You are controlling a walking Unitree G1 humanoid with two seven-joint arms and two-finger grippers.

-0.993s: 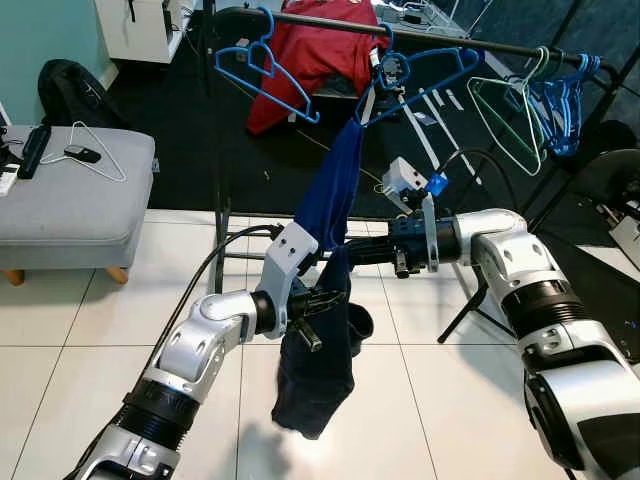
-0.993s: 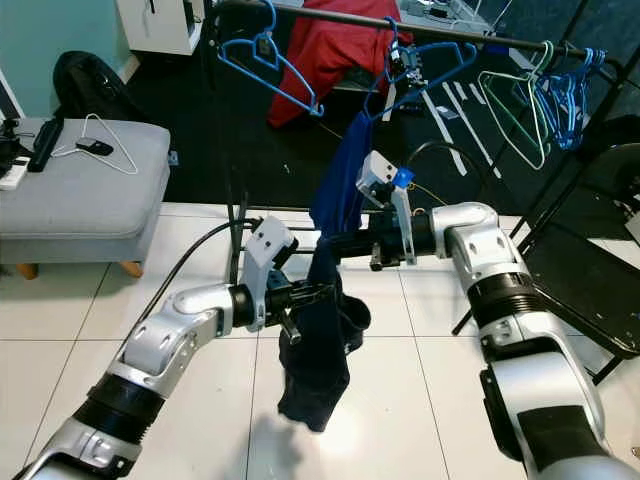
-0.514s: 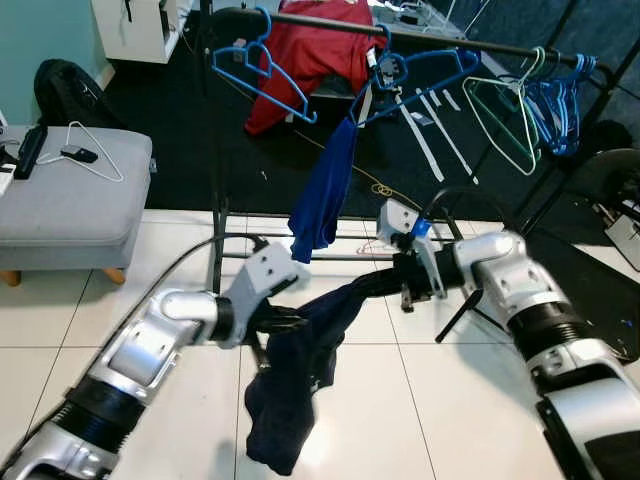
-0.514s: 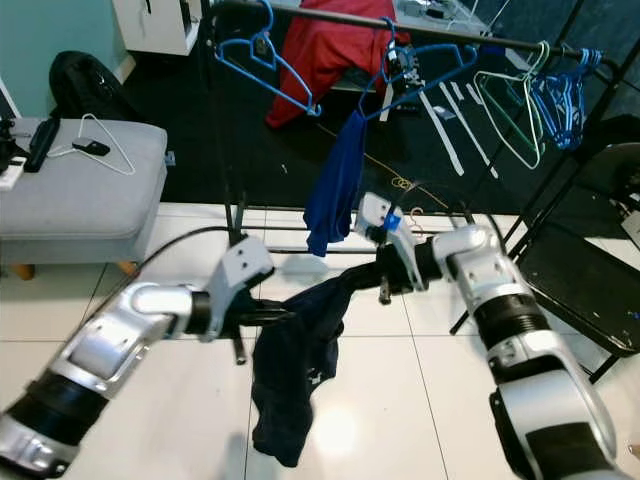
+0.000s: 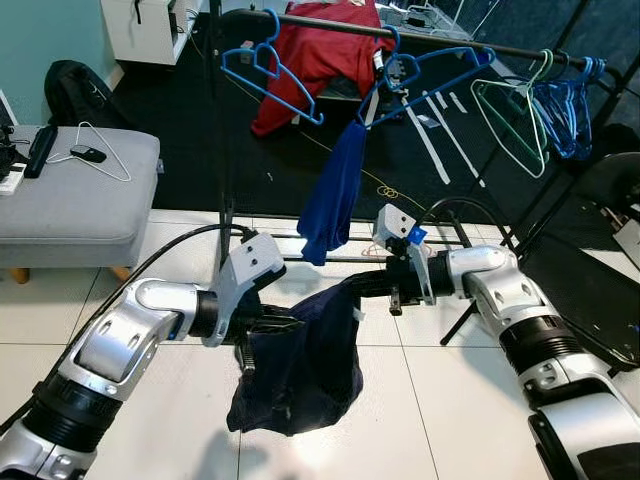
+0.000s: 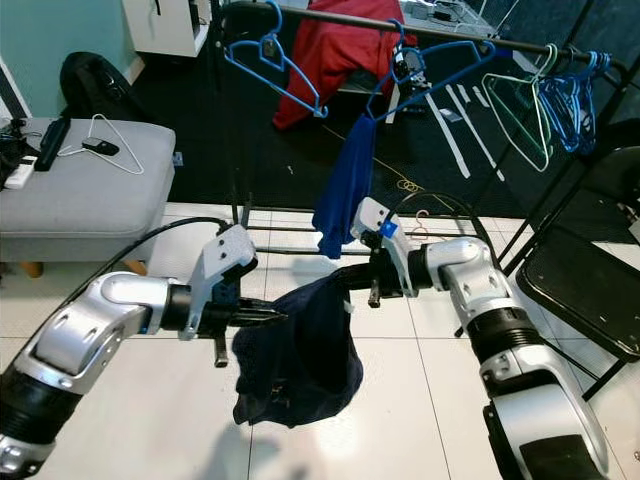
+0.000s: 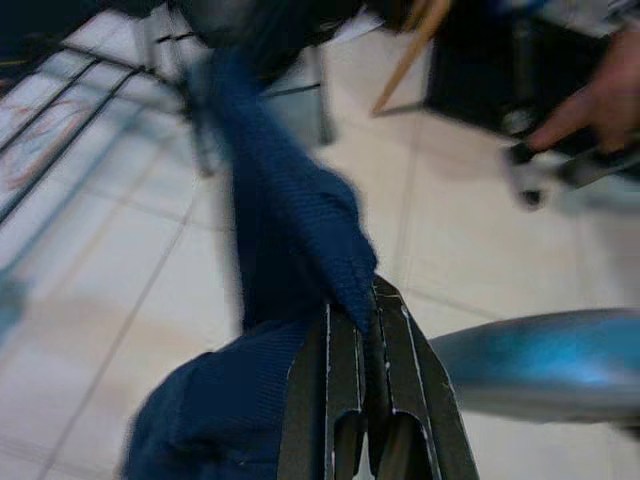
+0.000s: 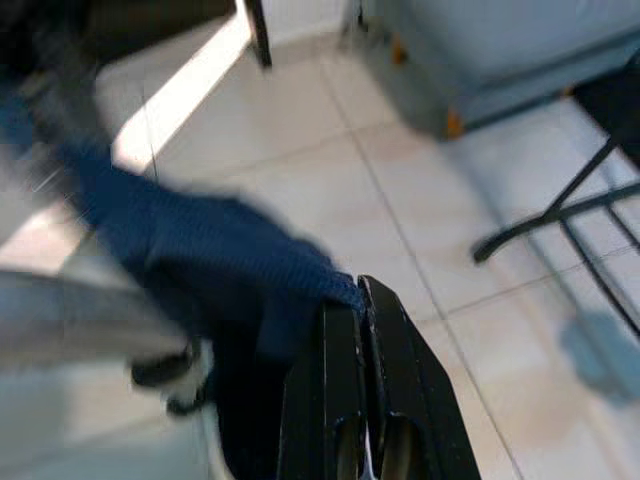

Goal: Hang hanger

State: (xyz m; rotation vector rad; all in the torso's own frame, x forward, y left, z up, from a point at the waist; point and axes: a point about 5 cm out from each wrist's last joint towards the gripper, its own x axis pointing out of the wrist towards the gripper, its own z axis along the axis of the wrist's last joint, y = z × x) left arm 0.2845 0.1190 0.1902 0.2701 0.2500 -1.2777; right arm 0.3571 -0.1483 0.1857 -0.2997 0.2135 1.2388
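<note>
**Navy garment held low, blue hanger high on the rail**

Navy-blue knitted garment (image 5: 300,365) hangs slack between my two grippers over the white tiled floor (image 5: 440,400) in the left eye view. My left gripper (image 5: 272,322) pinches its near-left top edge; my right gripper (image 5: 362,285) pinches the opposite edge. The blue plastic hanger (image 5: 425,75) sits on the black clothes rail (image 5: 330,22), above and beyond both grippers, its long axis running along the rail, with a brighter blue cloth (image 5: 330,195) trailing from one end. My right gripper lies nearer to it.

Right eye view: same layout; the held garment (image 6: 300,360) is well below the hanger (image 6: 420,70).

Left wrist view: fingers (image 7: 345,400) pressed together on a knitted fold.

Right wrist view: fingers (image 8: 370,390) closed on the cloth edge.

Judgement: the coming move is downward.
</note>
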